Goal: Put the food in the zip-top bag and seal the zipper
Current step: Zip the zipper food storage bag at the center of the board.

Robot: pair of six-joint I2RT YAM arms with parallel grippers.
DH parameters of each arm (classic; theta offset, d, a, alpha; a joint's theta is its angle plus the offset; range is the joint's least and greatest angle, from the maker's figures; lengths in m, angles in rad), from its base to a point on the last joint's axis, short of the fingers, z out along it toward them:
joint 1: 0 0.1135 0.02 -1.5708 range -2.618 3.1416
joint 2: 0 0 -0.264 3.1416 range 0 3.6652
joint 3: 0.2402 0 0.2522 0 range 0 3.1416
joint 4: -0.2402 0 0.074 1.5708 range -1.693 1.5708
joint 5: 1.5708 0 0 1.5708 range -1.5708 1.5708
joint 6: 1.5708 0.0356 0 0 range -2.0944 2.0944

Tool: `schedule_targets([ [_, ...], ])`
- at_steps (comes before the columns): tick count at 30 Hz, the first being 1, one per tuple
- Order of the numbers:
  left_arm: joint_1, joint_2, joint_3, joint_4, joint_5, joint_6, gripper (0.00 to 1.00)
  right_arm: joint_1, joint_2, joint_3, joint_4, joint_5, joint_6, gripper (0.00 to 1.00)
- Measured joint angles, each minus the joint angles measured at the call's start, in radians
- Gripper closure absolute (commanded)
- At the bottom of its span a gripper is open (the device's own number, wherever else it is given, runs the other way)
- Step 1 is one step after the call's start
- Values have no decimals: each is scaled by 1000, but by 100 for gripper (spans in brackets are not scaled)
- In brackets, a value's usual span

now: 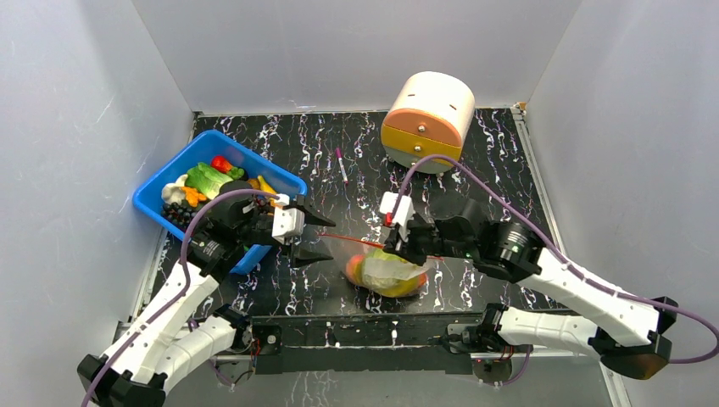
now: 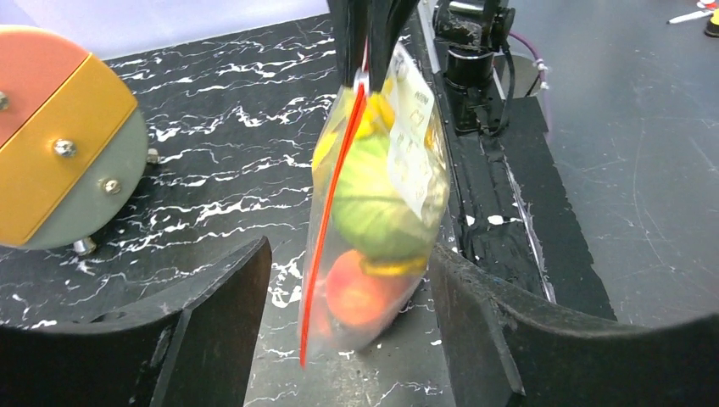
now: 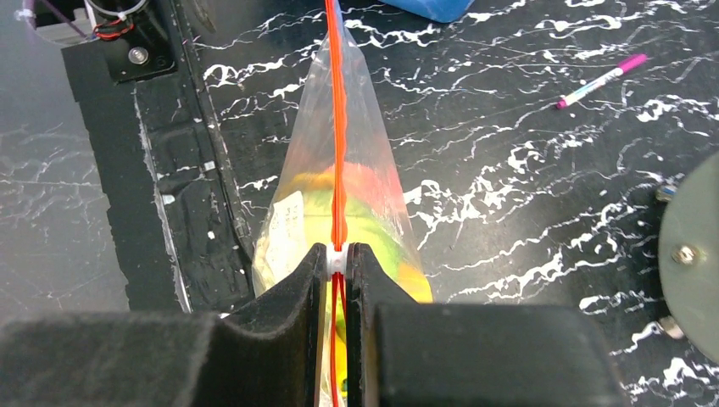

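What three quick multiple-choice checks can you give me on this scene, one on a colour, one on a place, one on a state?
1. What colour is the zipper on the bag?
A. blue
B. red-orange
C. white

2. Where is the pen?
A. lying loose between the bin and the round drawer box
B. inside the bag
C. inside the bin

3. What is the right gripper doing?
A. standing open over the bin
B. shut on the pen
C. shut on the zipper

Answers:
1 B, since the zipper shows red-orange in both wrist views.
2 A, since the top view shows the pen alone on the dark surface there.
3 C, since the right wrist view shows its fingers pinched together on the zipper.
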Motion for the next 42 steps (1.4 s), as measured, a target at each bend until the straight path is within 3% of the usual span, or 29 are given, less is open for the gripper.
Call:
schedule_targets([
  [9,0,114,0,60,52,11,33,0,133,16,82,-108,-23,100],
  [15,1,144,3,57,73,23,44,0,154,23,128,-154,-26,100],
  [19,1,158,19,22,84,48,61,0,169,23,146,-170,-26,100],
  [23,0,183,45,-43,100,95,70,0,171,23,156,-176,-26,100],
  [25,0,195,56,-80,103,116,86,0,171,23,156,-176,-26,100],
  [26,0,199,63,-101,105,127,100,0,171,23,156,-176,-26,100],
  [33,0,210,92,-197,102,175,100,0,166,13,163,-171,-18,100],
  [42,-2,162,93,-182,40,144,100,0,89,-20,159,-129,6,100],
])
